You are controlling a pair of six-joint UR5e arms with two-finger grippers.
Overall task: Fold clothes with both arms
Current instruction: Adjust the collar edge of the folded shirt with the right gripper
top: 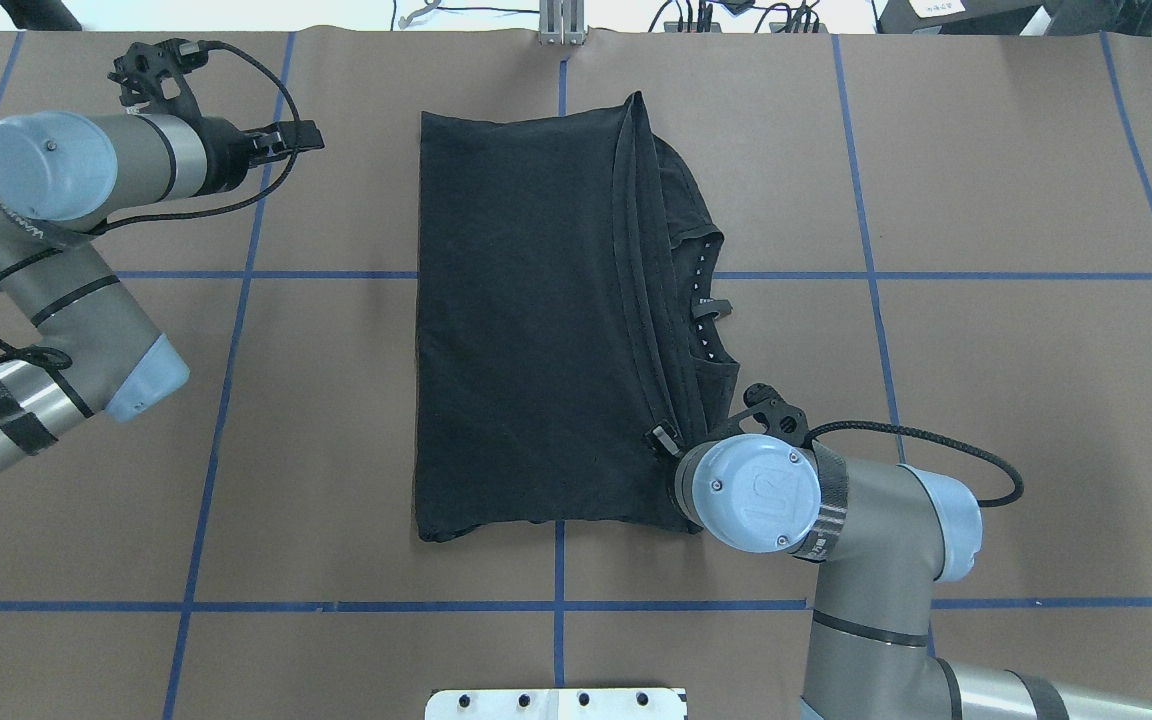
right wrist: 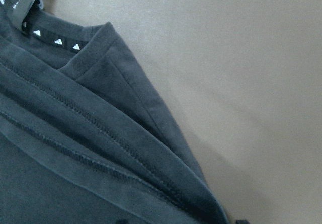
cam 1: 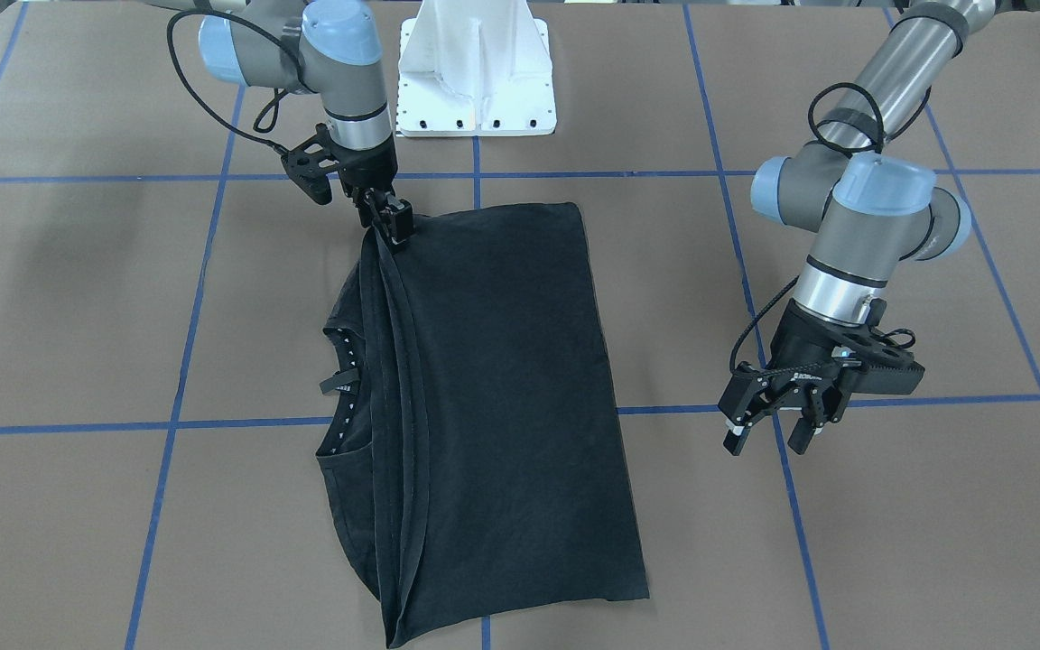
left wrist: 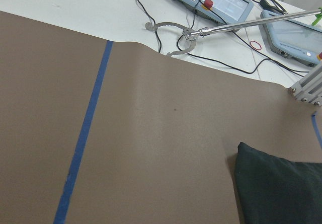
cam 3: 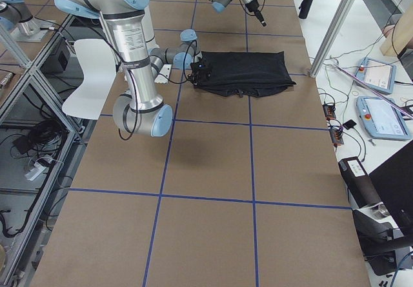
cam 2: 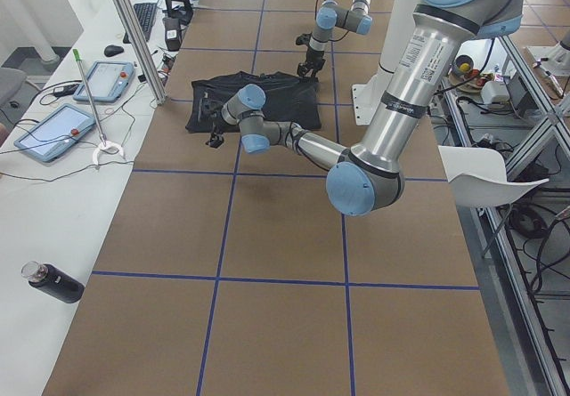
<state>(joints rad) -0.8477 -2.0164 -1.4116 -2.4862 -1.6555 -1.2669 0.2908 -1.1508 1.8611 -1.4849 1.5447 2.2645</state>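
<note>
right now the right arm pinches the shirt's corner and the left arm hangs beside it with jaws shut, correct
No: the left arm has its jaws open, as the front-facing view shows. Nor does the right arm pinch the shirt at its corner yet: its jaws are still open.

Table's covered in brown paper [cam 1: 935, 542] with blue tape lines [cam 1: 177, 361] marking out a grid. Along one side there's a white bench [cam 2: 36, 200] with two tablets [cam 2: 40, 133] [cam 2: 105, 77] sitting on it, cables running everywhere. A grabber stick [cam 2: 89, 102] lies across between them, claw end near the bench edge. Small red ring [left wrist: 255, 45] just beside one tablet. Black bottle [cam 2: 55, 282] standing upright further down the bench. Mouse [cam 2: 113, 50] and keyboard [cam 2: 145, 18] at the far end. White chair [cam 3: 90, 74] off the opposite side.
</note>
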